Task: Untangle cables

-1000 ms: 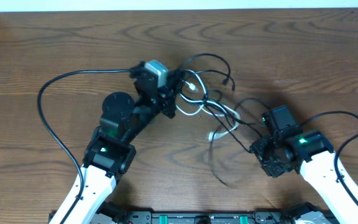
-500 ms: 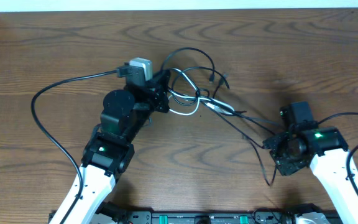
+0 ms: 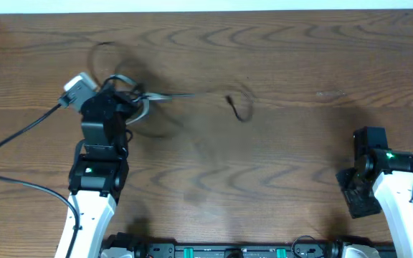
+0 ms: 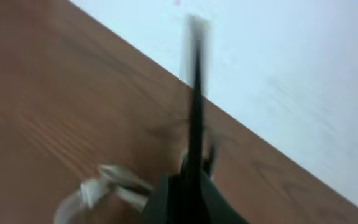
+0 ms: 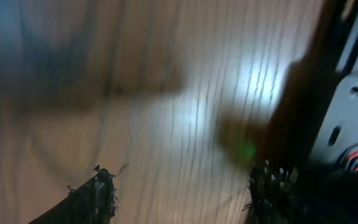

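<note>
The cables are gripped, bunched, in the closed left hand at the desk's left. The right hand is spread and empty. The trailing strand should be drawn out slowly.

No writing, label, brand name or number can be read in any view. Both wrist views are smeared by blur. From overhead the left arm and the right arm show no print clear enough to make out
</note>
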Robot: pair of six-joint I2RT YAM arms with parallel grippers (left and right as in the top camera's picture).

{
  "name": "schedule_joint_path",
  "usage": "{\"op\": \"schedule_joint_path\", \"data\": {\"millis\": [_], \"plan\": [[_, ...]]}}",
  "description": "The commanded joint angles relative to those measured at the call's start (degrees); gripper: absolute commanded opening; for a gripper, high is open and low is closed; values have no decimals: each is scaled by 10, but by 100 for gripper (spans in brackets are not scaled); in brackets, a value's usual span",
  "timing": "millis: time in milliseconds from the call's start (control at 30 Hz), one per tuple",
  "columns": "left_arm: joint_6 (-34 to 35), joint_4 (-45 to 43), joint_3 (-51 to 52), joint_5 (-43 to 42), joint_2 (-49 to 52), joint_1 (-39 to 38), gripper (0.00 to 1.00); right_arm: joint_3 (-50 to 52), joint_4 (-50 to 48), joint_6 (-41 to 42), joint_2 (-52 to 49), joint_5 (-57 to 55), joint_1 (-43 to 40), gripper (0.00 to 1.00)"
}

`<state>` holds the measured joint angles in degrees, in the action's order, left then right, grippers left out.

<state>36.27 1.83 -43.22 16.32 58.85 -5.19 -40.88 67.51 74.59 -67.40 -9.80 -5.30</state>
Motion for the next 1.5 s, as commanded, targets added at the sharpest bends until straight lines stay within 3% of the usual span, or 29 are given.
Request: {"op": "schedule_joint_path", "data": {"millis": [0,167,267,333,433,533,667,833,933,1100,1300,1467], "plan": [[31,0,-26,41,-10,-2,8,1,-2,14,-1,-50,-4,66],[17,-25,-26,-186,-9,-2,8,1,-20,-46,-1,-2,-4,66],[-26,-51,-26,-340,-6,-2,8,1,-85,-202,-1,80,0,69],[-54,-63,-26,-428,-2,-2,8,1,-146,-352,0,199,2,71],[-76,-67,-26,-516,6,-2,8,1,-217,-551,-1,461,2,83],[-86,-67,-26,-589,21,-3,8,1,-263,-639,-1,644,2,88],[-87,-72,-26,-655,48,-8,8,1,-335,-631,-1,704,32,87],[-86,-106,-26,-700,85,-40,8,1,-415,-513,-1,646,100,76],[-86,-131,-26,-697,102,-72,8,1,-472,-465,0,594,156,67],[-80,-139,-26,-666,111,-125,8,1,-511,-394,0,420,239,63],[-61,-139,-26,-647,111,-143,8,1,-516,-336,5,346,269,50],[48,-139,-26,-639,111,-151,8,1,-572,-325,7,347,270,54]]}}
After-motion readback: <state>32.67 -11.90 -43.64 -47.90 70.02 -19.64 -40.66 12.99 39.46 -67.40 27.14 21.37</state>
